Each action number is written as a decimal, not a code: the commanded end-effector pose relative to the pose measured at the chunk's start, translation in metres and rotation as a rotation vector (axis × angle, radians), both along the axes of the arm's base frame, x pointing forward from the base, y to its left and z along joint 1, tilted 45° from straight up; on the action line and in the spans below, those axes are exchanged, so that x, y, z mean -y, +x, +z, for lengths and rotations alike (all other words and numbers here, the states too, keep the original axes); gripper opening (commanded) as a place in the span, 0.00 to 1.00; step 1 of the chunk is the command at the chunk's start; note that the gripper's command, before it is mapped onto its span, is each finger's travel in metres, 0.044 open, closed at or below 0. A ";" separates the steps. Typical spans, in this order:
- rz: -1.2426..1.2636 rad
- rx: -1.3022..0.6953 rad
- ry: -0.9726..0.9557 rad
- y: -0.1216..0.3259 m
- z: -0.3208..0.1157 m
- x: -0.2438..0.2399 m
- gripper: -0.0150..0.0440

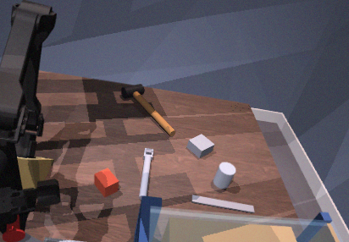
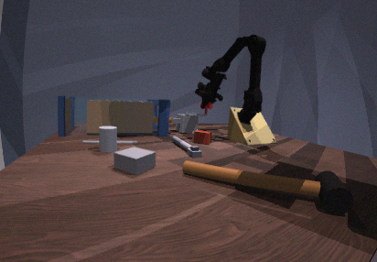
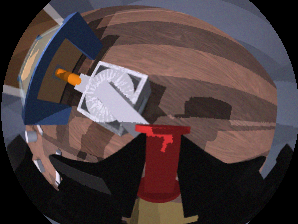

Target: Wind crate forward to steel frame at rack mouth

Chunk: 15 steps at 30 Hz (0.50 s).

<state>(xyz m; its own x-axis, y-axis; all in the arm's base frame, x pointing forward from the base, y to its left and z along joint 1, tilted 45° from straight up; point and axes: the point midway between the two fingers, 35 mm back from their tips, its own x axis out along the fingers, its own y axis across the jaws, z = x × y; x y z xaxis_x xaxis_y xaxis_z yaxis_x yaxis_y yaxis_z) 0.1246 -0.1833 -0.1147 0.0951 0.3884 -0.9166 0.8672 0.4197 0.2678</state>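
Note:
My gripper [image 1: 13, 225] [image 2: 207, 103] [image 3: 160, 135] is shut on the red knob of the winch handle. The handle's flat grey arm [image 3: 121, 106] runs from the knob to the top of the grey winch [image 2: 187, 124] [image 3: 142, 90], over its round hub; the key is hidden. An orange strap [image 3: 68, 76] runs from the winch into the cubby mouth. The tan crate [image 2: 119, 118] [image 1: 248, 234] sits behind the clear panels and looks flat. The blue frame [image 1: 151, 211] [image 3: 87, 40] stands around the mouth. Whether the crate's front touches the frame I cannot tell.
A red block [image 1: 107, 182] [image 2: 202, 136] and a ratchet-like tool [image 1: 146, 173] [image 2: 183, 144] lie near the cubby. A hammer [image 1: 152, 113] [image 2: 254, 180], grey block [image 1: 201, 145] [image 2: 134, 160], white cylinder [image 1: 224, 174] [image 2: 108, 138] and flat bar [image 1: 223, 204] are farther off. The arm stands on a yellow wedge [image 2: 241, 130].

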 end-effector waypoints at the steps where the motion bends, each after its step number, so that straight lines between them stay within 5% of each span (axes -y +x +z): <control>1: 0.009 -0.012 -0.037 -0.002 -0.012 0.016 0.25; 15: 0.009 -0.012 -0.039 0.002 -0.027 0.032 0.25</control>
<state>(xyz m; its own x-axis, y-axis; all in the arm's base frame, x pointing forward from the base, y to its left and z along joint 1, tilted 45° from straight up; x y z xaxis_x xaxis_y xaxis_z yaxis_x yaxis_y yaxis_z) 0.1238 -0.2046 -0.1334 0.0841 0.3756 -0.9230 0.8719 0.4208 0.2506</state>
